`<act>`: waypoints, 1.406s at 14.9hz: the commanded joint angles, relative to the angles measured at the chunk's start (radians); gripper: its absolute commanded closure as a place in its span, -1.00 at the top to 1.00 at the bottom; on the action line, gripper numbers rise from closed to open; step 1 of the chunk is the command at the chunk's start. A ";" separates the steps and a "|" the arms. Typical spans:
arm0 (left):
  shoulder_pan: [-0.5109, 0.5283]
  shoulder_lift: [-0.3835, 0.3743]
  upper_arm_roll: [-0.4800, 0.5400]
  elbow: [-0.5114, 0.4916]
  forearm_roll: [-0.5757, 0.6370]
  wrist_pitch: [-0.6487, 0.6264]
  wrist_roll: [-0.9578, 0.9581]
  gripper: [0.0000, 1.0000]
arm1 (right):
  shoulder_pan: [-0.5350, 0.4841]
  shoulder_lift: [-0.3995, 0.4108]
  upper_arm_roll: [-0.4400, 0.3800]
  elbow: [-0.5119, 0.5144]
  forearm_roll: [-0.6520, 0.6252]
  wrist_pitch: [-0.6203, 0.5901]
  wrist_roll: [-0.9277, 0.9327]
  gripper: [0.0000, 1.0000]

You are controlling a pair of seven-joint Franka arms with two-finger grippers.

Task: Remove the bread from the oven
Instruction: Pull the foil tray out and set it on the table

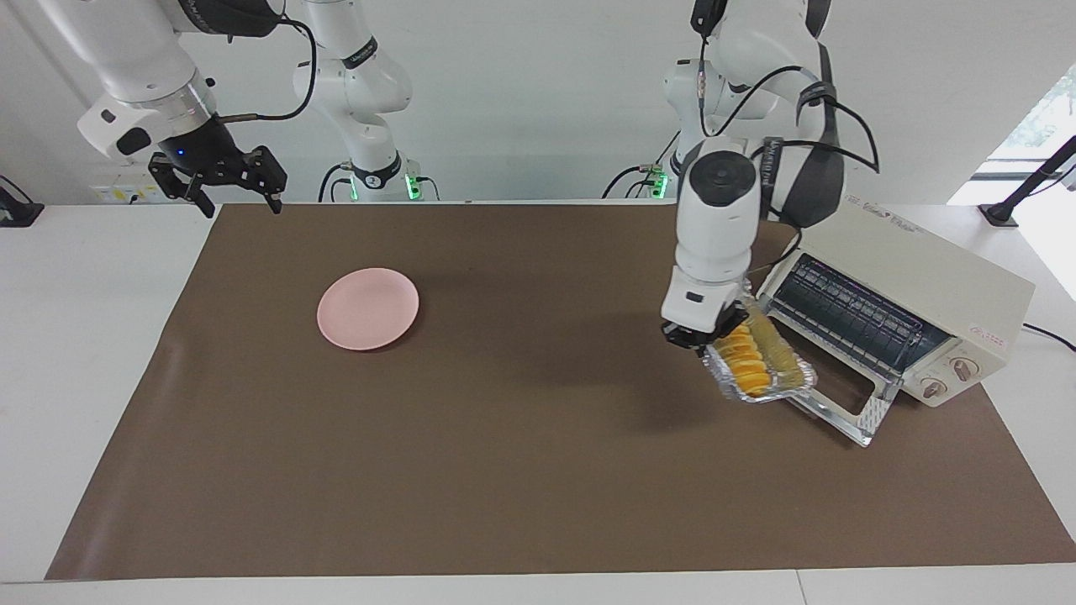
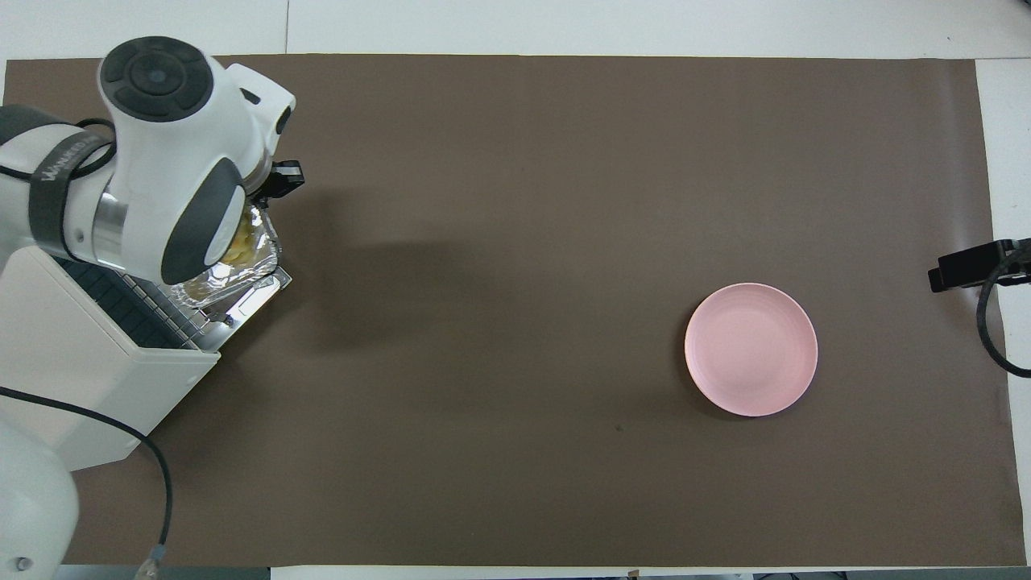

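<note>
The worktop (image 1: 101, 353) carries a wide brown mat (image 1: 521, 470). The oven (image 1: 912, 286) stands on the mat at the left arm's end, set askew, its glass door (image 1: 841, 412) dropped open and its two knobs (image 1: 950, 378) on the front panel. There is small writing along its top and by the knobs, too small to read; lettering on the left arm's dark band cannot be made out either.

A round pink plate (image 1: 367, 308) lies on the mat toward the right arm's end, well apart from the oven.

A crinkled foil tray (image 1: 777, 382) sits over the open door, in front of the oven's mouth, tilted. In it lies the bread (image 1: 748, 361), its long axis running slantwise from the oven mouth out toward the door's outer edge, ridged slices showing.

The left hand (image 1: 702, 336) is pressed together, pinching the tray's edge on the side toward the mat's middle.

The right hand (image 1: 231, 189) waits, spread, high over the mat's edge at its own end, about midway along.
</note>
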 commanded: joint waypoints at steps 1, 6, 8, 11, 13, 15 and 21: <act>-0.137 0.198 0.018 0.223 -0.047 -0.037 0.006 -1.00 | -0.004 -0.020 -0.001 -0.023 -0.003 -0.003 0.008 1.00; -0.297 0.262 0.018 0.236 -0.062 -0.024 0.002 -1.00 | -0.035 -0.021 -0.003 -0.023 -0.003 -0.003 0.005 1.00; -0.306 0.262 0.023 0.213 -0.128 -0.006 -0.005 -1.00 | -0.035 -0.021 -0.003 -0.026 -0.003 -0.004 0.008 1.00; -0.312 0.260 0.023 0.158 -0.133 0.038 -0.036 -1.00 | -0.033 -0.023 -0.001 -0.029 -0.003 -0.003 0.008 1.00; -0.315 0.260 0.022 0.150 -0.142 0.065 -0.065 -1.00 | -0.027 -0.023 -0.001 -0.031 -0.003 0.002 0.013 1.00; -0.315 0.262 0.025 0.155 -0.165 0.069 -0.077 0.19 | -0.024 -0.024 -0.001 -0.035 -0.003 0.006 0.016 1.00; -0.302 0.155 0.110 0.175 -0.155 -0.024 -0.076 1.00 | 0.001 -0.015 0.022 -0.057 -0.004 0.063 0.055 1.00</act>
